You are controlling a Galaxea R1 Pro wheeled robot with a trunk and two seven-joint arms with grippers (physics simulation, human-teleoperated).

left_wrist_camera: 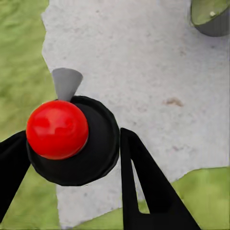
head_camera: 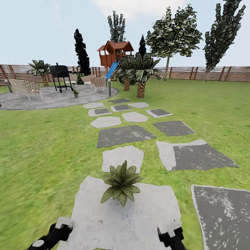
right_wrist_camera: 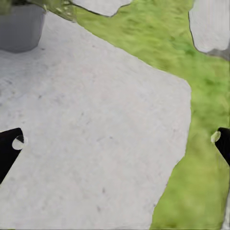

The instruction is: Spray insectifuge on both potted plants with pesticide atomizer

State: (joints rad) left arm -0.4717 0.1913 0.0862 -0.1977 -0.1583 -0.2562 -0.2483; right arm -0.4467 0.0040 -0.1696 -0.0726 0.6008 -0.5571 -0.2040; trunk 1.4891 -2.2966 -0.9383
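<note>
Two potted plants in the head view: near potted plant (head_camera: 122,183) on a pale stepping stone (head_camera: 104,215), just ahead of both arms; far potted plant (head_camera: 75,92) on the paved circle (head_camera: 48,99), well apart. White specks on the near leaves. Open lawn (head_camera: 41,156) on both sides of the stone path.

Left gripper (left_wrist_camera: 72,158) clamped on the pesticide atomizer (left_wrist_camera: 72,139); red tip (left_wrist_camera: 57,129) faces the wrist camera, long axis along the viewing line.

Right gripper (right_wrist_camera: 115,143) spread wide, nothing between fingers, above the stone's edge.
</note>
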